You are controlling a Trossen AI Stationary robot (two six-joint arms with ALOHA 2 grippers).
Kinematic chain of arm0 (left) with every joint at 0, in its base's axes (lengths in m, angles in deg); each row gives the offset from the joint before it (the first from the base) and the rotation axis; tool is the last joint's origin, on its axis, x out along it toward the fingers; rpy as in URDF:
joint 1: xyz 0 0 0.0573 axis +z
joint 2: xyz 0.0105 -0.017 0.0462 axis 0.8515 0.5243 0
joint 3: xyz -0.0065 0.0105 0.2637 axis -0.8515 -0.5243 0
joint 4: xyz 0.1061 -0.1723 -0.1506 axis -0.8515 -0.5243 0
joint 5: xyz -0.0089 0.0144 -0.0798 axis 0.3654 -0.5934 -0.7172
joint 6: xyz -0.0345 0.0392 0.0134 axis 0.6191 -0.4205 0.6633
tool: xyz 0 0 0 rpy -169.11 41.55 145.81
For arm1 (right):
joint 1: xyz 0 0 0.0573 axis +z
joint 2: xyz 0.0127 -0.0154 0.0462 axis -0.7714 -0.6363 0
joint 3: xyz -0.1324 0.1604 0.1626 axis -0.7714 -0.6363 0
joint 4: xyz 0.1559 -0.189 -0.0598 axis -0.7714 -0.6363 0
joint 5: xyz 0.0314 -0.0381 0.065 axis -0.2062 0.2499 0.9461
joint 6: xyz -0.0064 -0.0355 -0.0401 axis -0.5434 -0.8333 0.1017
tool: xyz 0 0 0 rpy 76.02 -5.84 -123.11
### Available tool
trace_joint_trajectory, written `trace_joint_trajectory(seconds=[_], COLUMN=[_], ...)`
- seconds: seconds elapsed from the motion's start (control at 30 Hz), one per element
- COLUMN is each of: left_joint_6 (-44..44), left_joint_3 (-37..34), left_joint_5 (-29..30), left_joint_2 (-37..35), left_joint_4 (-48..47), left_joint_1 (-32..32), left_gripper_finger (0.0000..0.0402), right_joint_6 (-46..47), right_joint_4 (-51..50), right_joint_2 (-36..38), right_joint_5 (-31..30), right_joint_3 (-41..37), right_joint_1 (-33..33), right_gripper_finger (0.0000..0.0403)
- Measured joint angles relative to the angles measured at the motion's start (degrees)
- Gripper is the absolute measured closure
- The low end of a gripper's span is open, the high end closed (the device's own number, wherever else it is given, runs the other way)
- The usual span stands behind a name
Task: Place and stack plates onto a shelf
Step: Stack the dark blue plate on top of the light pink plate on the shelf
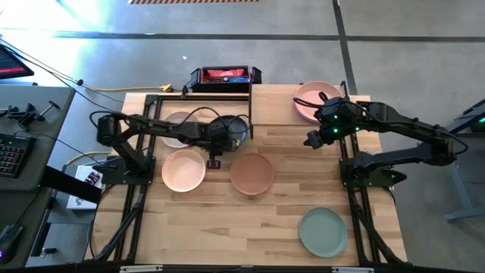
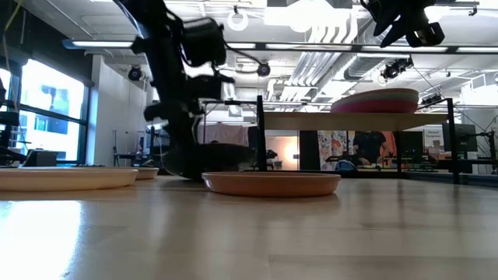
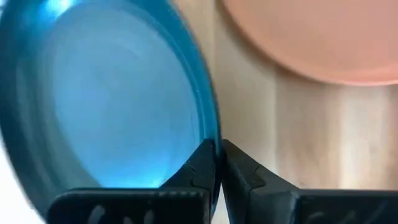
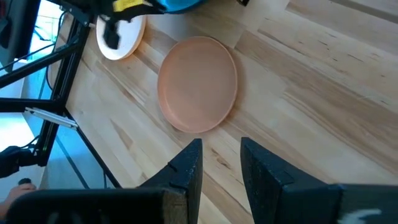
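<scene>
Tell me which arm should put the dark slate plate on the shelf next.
The right. The left gripper is shut on the dark slate plate rim. The right gripper is open and empty, up beside the shelf, where plates already sit.

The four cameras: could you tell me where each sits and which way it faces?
High: overhead, straight down on both arms.
Low: at tabletop height, level across to the shelf; arms enter from above.
Left wrist: its tool pinching the dark slate plate.
Right wrist: its open tool above the tan plate, also seen from overhead and low.
</scene>
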Motion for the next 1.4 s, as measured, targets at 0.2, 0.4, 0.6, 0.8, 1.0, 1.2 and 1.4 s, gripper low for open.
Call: trace_joint_trajectory(seconds=[0.2, 0.4, 0.6, 0.8, 1.0, 1.2, 1.4], left_joint_6=[2.9, 3.1, 1.4, 1.1, -2.3, -8.9, -17.8], left_joint_3=[0.0, 0.0, 0.0, 0.0, 0.0, 0.0, 0.0], left_joint_5=[2.2, 2.6, 2.8, 2.7, 4.5, 7.7, 7.7], left_joint_2=[-6.3, -13.3, -18.2, -19.2, -17.8, -17.6, -17.6], left_joint_4=[-3.4, -6.1, -6.3, -6.4, -6.9, -6.6, -6.9], left_joint_1=[-4.5, -10.8, -19.0, -27.0, -31.4, -33.9, -35.9], left_gripper_finger=[0.0399, 0.04, 0.04, 0.04, 0.04, 0.04, 0.04], right_joint_6=[0.0, 0.4, 2.6, 5.7, 12.2, 19.4, 23.7], right_joint_4=[-0.1, -0.1, 0.3, 2.2, 11.5, 19.3, 22.2], right_joint_2=[0.0, -0.9, -4.0, -8.2, -12.1, -16.8, -21.0], right_joint_5=[-0.7, -1.8, -1.7, -1.7, -2.0, -4.8, -6.2], right_joint_3=[0.0, 0.0, 0.0, 0.0, 0.0, 0.0, 0.0], right_joint_1=[0.0, 0.2, 3.2, 7.5, 12.5, 17.1, 20.1], right_gripper_finger=[0.0316, 0.0316, 0.0316, 0.0316, 0.0316, 0.0316, 0.0316])
